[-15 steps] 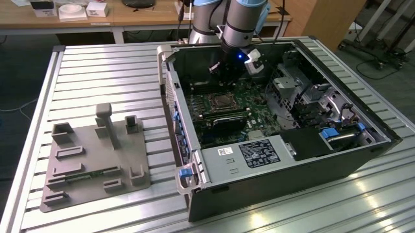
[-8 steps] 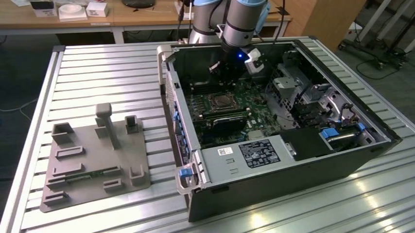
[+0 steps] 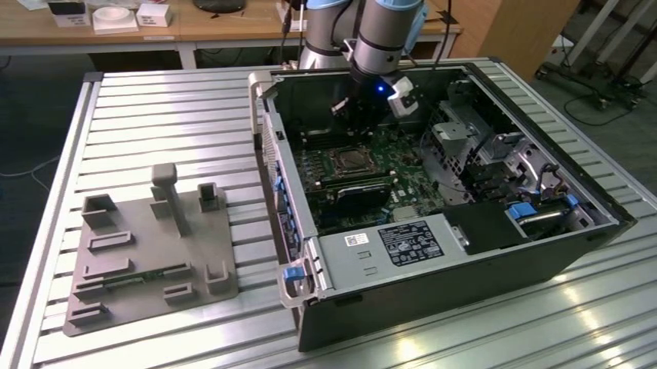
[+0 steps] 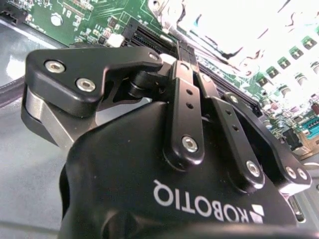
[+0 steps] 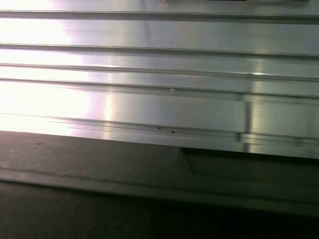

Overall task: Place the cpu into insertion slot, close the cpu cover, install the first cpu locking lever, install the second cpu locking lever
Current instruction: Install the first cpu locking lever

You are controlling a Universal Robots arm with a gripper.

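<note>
While claw (image 4: 187, 55) hovers above motherboard (image 4: 84, 20), 1st wrist cam: ribbed table (image 5: 159, 69).

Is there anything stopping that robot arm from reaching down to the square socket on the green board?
Probably not. The computer case lies open on its side, and the gripper hangs inside it, just beyond the insertion slot, with nothing visible between them.
</note>
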